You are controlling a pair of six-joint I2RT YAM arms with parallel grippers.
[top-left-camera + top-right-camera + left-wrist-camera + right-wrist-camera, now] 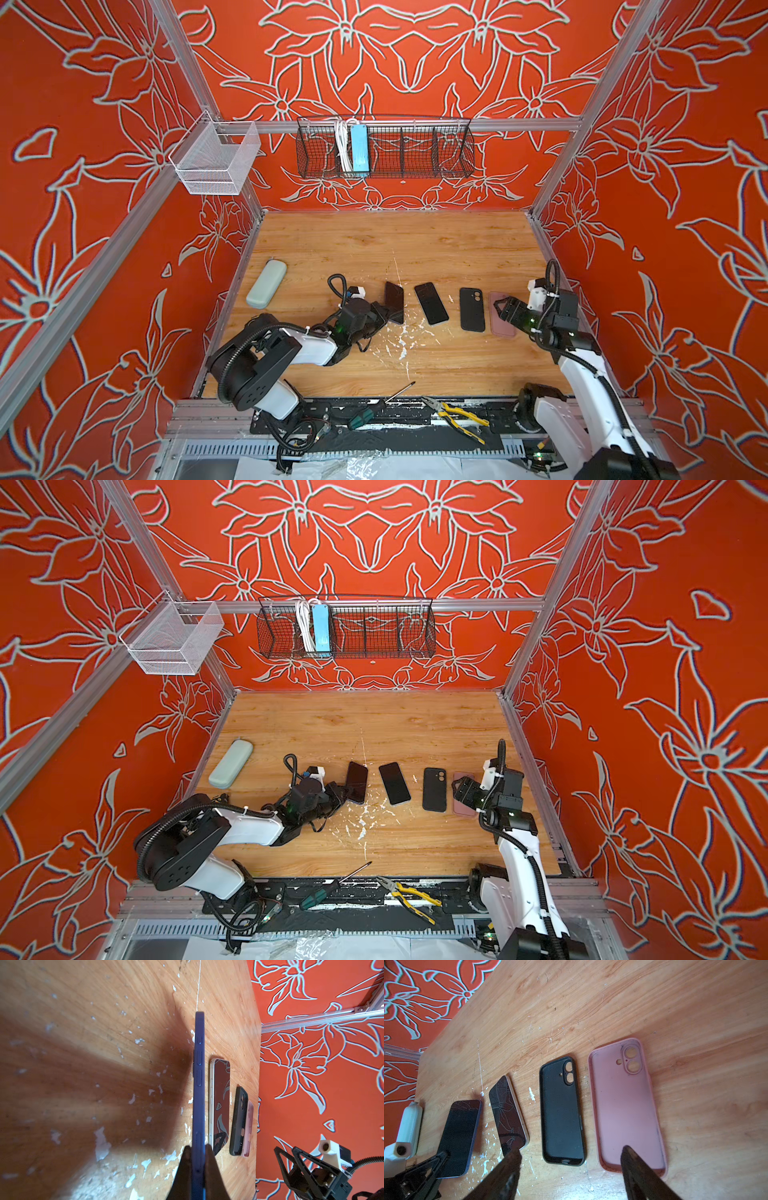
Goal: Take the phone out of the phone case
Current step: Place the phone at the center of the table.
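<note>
The left pincer (196, 1149) is clamped across the short end of the phone (459, 1136), one black finger on each flat face. The phone is bare, with a blue frame (198, 1084), and is turned up on a long edge, tilted. Whether it touches the table (374, 249) cannot be told. The frame looks matte and hard, with rounded corners and raised oblong button bumps along its side. The dark glass screen is glossy and reflects the wall's flower lines near one end.

In both top views a row lies flat to its right:
- A bare phone (431, 303), slim with a pale metal rim and mirror-like glass.
- A black case (472, 309), empty, inside up, matte with a pill-shaped camera cut-out.
- A pink case (627, 1105), empty too, smudged along its lip, with two round lens holes.

The right pincer (571, 1150) hangs over the near end of the pink case with its wedge-shaped fingers spread wide, holding nothing.

The table is wood-grain laminate, scratched and flecked with white chips (403, 336).
</note>
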